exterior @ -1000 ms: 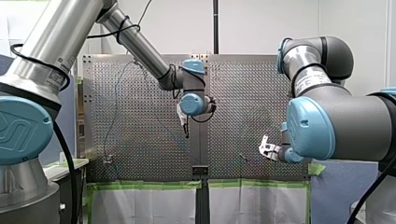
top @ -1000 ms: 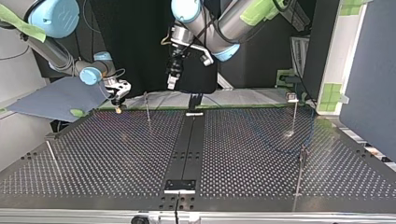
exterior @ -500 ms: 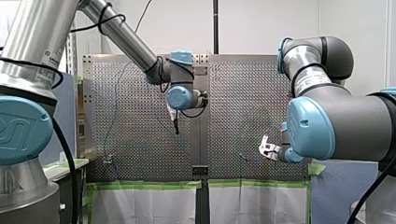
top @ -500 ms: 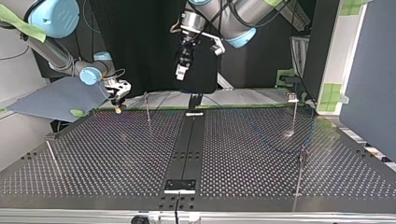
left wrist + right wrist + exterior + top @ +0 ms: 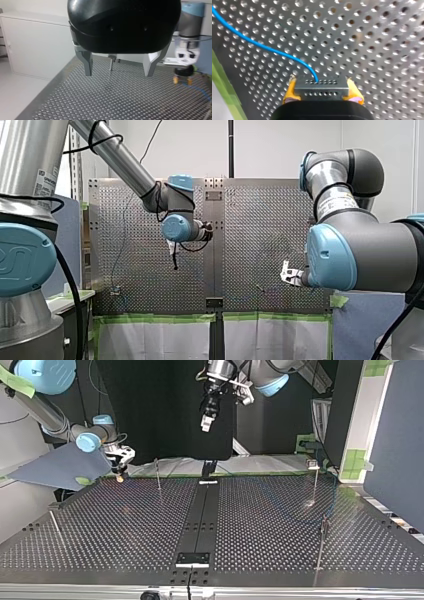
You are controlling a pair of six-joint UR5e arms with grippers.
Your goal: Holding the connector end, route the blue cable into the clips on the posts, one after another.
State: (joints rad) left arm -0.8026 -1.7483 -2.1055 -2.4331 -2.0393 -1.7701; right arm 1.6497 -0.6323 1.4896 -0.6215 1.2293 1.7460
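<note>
In the right wrist view my right gripper has its yellow pads shut on a grey connector, just above the perforated table. The blue cable runs out of the connector across the plate. At the top view's left the same gripper hangs low over the table's far edge. High above the table's middle, my left gripper holds nothing, its metal fingers spread wide open; it also shows in the front view. A thin post rises beside my right gripper.
More posts stand at the top view's right, near right and near left. A black rail splits the table down the middle. Green tape lines one edge. A grey-blue sheet lies behind my right gripper.
My left arm has swung left in the front view and risen away from the table, fingers still open. My right gripper has shifted slightly with the connector.
</note>
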